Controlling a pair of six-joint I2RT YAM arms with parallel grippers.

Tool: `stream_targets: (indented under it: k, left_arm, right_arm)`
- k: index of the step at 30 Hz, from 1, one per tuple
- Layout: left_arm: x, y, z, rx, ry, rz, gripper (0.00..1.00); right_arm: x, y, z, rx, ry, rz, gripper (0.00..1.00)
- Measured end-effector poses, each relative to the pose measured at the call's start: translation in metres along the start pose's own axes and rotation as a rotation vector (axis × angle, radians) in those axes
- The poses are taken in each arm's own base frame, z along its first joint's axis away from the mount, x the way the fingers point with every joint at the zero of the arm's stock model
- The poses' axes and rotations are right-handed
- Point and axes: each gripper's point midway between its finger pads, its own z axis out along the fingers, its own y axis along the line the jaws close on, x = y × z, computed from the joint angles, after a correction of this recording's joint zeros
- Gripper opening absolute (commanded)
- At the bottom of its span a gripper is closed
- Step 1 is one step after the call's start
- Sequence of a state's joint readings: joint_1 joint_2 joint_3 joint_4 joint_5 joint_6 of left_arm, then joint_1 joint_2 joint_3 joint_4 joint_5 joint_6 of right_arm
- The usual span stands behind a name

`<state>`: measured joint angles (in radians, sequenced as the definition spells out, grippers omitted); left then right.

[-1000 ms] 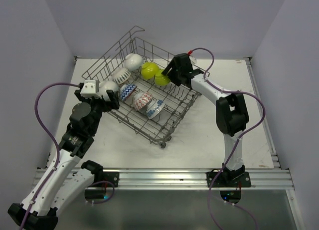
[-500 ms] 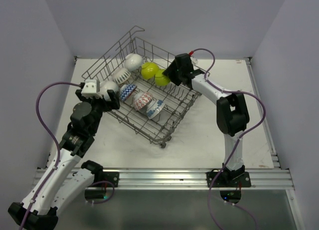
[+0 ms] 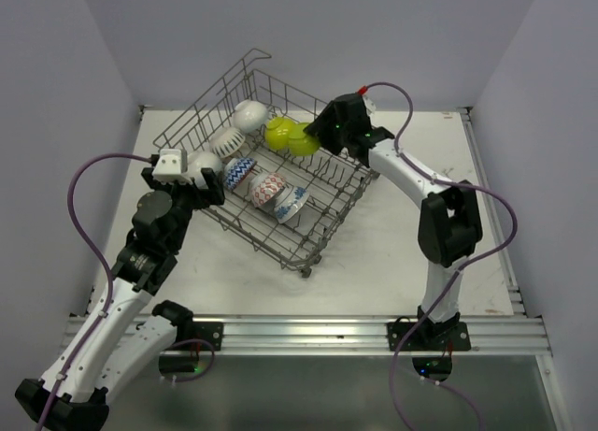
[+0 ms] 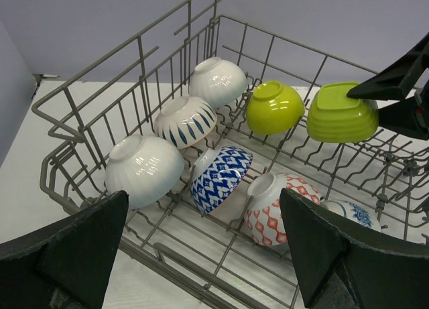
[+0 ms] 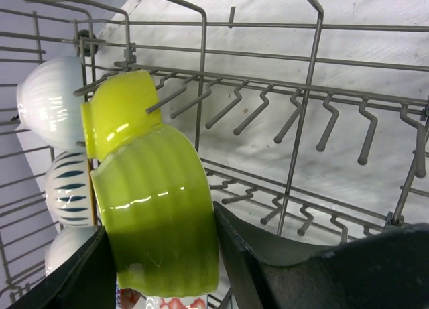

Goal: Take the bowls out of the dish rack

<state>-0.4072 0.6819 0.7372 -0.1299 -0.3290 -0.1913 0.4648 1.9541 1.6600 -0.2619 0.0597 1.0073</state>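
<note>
The right claw (image 5: 159,222) is pinching the ribbed lime bowl (image 4: 342,114), one finger against each side of its wall, the jaws about half spread. The bowl sits tilted at the far right side of the dish rack (image 3: 252,237), base facing the left wrist camera. The second lime bowl (image 4: 275,106) stands just beside it, with a narrow gap showing between the two in the left wrist view. Bare upright tines and a tall wire side run close beside the held bowl.

The left claw (image 4: 203,208) is spread wide and holds nothing. It hovers at the rack's near left corner, above the rim, facing the ribbed white bowl (image 4: 144,169).

Behind that bowl come the white bowl with blue dashes (image 4: 186,120) and another white bowl (image 4: 218,81), all along the tall left wall. Mid-rack lie the blue zigzag bowl (image 4: 221,177), the red-patterned bowl (image 4: 275,208) and a blue-flowered bowl (image 4: 352,215), packed close.

The rack sits skewed on the table (image 3: 374,253). Open surface lies to its right and on its near side, while the walls close in at left and rear.
</note>
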Motion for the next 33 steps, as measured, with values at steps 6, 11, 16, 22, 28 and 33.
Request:
stream_targets:
  k: [6, 11, 16, 22, 28, 33]
  left_arm:
    - [0.001, 0.0, 0.0, 0.0, 0.002, 0.001, 0.99]
    - [0.001, -0.006, 0.0, 0.035, 0.004, 0.001, 1.0]
    - [0.004, -0.03, 0.004, 0.151, 0.021, -0.012, 1.0]
    - [0.017, -0.063, 0.027, 0.253, 0.133, -0.095, 0.99]
    - [0.039, -0.093, 0.044, 0.325, 0.242, -0.256, 0.95]
    - [0.062, -0.118, 0.061, 0.386, 0.332, -0.378, 0.92]
  right_arm:
    - [0.004, 0.002, -0.025, -0.031, 0.019, -0.03, 0.38]
    - [0.018, -0.002, -0.044, -0.067, 0.078, -0.063, 0.38]
    - [0.03, 0.004, -0.058, -0.145, 0.134, -0.149, 0.38]
    - [0.044, 0.007, -0.07, -0.23, 0.2, -0.265, 0.4]
    - [0.06, 0.011, -0.09, -0.335, 0.26, -0.306, 0.43]
    - [0.06, 0.03, -0.109, -0.438, 0.265, -0.317, 0.44]
